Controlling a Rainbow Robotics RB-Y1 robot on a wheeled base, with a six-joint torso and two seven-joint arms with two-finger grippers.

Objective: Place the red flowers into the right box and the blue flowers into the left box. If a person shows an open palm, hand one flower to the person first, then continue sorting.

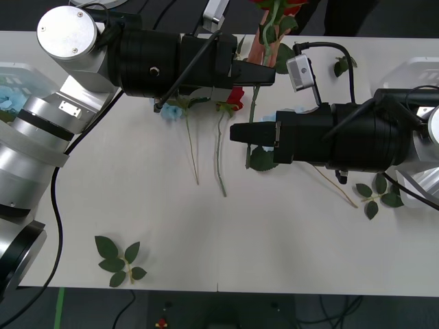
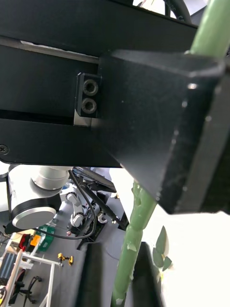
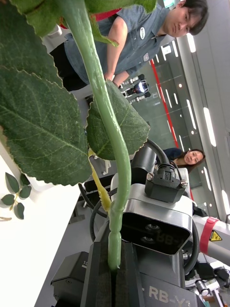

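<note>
A red flower's green stem (image 1: 252, 110) stands between my two grippers over the table's far middle. My left gripper (image 1: 264, 74) is shut on it, and the stem (image 3: 115, 201) runs out from between its black fingers. My right gripper (image 1: 236, 132) is still slightly open around the same stem (image 2: 139, 216) lower down. The bloom (image 1: 274, 5) is at the far edge, where a person's hand (image 1: 255, 44) is behind the stem. On the table lie another red flower (image 1: 235, 97) and a blue flower (image 1: 175, 110). The left box (image 1: 24, 70) holds a blue flower (image 1: 10, 99). The right box (image 1: 420, 68) is partly hidden behind my right arm.
Loose leaf sprigs lie at the front left (image 1: 118, 260), by my right arm (image 1: 376, 192) and at the far right (image 1: 343, 65). The stems of the lying flowers point toward the table's front.
</note>
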